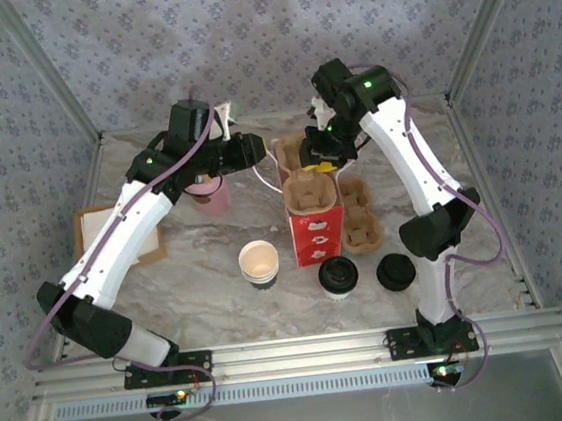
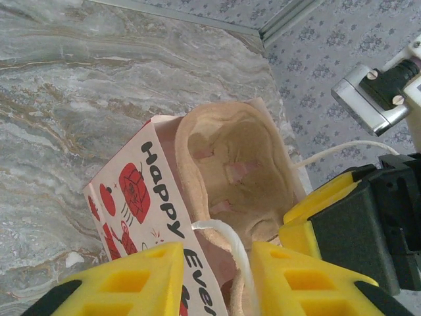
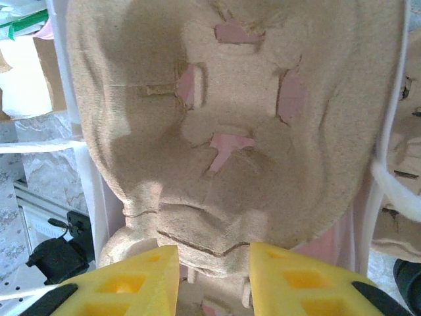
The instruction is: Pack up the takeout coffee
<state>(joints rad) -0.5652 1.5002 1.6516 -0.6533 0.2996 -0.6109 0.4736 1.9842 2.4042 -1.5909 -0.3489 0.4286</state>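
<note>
- Early stage, by the look of the layout: takeout coffee (image 1: 337, 277) not yet packed. Stands lidded on the tabletop (image 1: 195, 255) near the front edge, right of centre, just in front of the red paper bag (image 1: 315, 232) and outside it.
- Apparently done: bag upright at mid-tabletop with its mouth open, pulp cup tray (image 3: 230, 131) set into the mouth, wells empty.
- Probably left to do: settle the tray in the bag, then lift the coffee into a well.
- Right gripper (image 3: 214, 253): jaws narrow, opening above the tray's middle, holding nothing.
- Left gripper (image 2: 217, 253): jaws narrow, white bag handle (image 2: 230, 237) running between them. Cannot tell whether pinched or only hooked.
- Other containers: second pulp tray (image 1: 358, 214) lying flat beside the bag toward the right edge, empty. Lidless white cups (image 1: 259, 263) left of the coffee, nothing visible inside. Another black lid (image 1: 396, 272) right of the coffee; cannot tell if a cup sits beneath.
</note>
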